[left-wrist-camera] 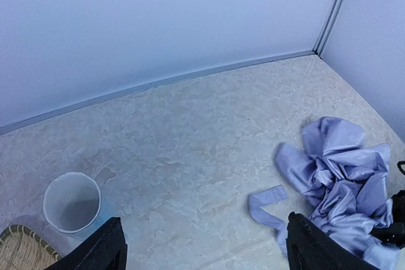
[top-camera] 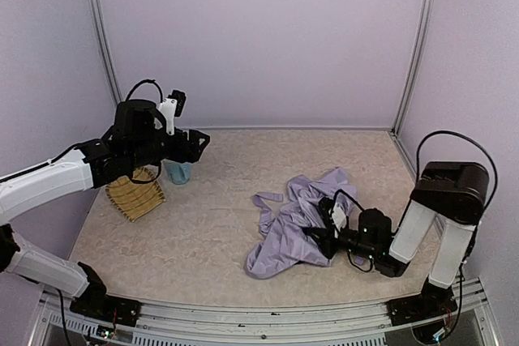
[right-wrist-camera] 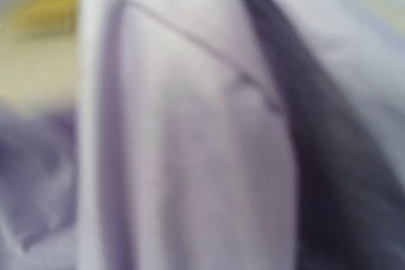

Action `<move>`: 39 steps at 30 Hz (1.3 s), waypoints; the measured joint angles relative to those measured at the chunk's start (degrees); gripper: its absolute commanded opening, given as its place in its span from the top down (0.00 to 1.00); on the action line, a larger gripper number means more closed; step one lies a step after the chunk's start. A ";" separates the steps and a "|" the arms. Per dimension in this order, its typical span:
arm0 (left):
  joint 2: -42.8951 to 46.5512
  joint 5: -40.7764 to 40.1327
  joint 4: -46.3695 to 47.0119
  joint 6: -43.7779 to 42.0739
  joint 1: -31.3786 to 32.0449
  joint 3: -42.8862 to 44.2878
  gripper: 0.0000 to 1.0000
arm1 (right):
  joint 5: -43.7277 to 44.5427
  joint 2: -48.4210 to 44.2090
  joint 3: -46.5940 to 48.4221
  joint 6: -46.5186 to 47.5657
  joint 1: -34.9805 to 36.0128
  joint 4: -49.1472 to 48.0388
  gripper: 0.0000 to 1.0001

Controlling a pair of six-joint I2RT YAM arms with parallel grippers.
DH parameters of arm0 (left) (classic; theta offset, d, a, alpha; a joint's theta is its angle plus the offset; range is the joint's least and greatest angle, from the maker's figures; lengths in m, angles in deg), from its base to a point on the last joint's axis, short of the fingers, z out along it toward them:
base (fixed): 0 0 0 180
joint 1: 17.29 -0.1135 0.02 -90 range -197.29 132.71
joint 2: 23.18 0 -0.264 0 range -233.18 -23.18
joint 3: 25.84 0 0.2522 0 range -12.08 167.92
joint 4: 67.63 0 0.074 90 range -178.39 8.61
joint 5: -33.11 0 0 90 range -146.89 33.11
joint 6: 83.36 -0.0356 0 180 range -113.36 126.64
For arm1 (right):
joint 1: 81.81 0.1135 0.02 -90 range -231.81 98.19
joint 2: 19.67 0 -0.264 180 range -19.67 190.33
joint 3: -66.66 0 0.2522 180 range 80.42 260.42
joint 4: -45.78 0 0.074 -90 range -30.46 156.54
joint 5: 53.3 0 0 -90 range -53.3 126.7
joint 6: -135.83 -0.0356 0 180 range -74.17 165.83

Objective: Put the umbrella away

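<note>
The umbrella (top-camera: 293,218) lies collapsed as a crumpled heap of pale lavender fabric on the table, right of centre, with a loose strap (top-camera: 264,200) trailing to its left. Its shaft and knob handle are hidden. My right gripper (top-camera: 323,237) is low at the heap's right edge, pushed into the fabric. The right wrist view is filled with blurred lavender fabric (right-wrist-camera: 202,143), so its fingers are hidden. My left gripper (top-camera: 199,142) is raised at the far left, open and empty (left-wrist-camera: 205,254). The left wrist view shows the umbrella (left-wrist-camera: 345,169) to its right.
A pale blue cup (top-camera: 178,172) stands upright on the table below my left gripper and also shows in the left wrist view (left-wrist-camera: 71,202). A woven yellow basket (top-camera: 135,193) lies beside it at the left. Lavender walls enclose the table on three sides.
</note>
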 measured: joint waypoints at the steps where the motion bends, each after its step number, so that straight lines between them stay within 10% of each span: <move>1: -0.90 -0.04 0.09 0.00 0.33 0.39 0.15 | 0.20 3.37 -1.36 -0.81 0.33 -1.60 1.00; 9: -3.93 -1.55 0.07 -1.03 3.87 2.49 0.15 | 1.62 6.19 -3.72 0.46 0.92 -11.17 1.00; 23: -4.15 20.00 9.66 -6.40 8.00 1.66 0.01 | -9.07 -18.91 31.74 15.76 0.92 26.71 1.00; 39: 0.39 38.10 27.71 -3.69 5.27 -4.85 0.01 | -17.88 -21.49 37.16 17.09 4.59 35.10 1.00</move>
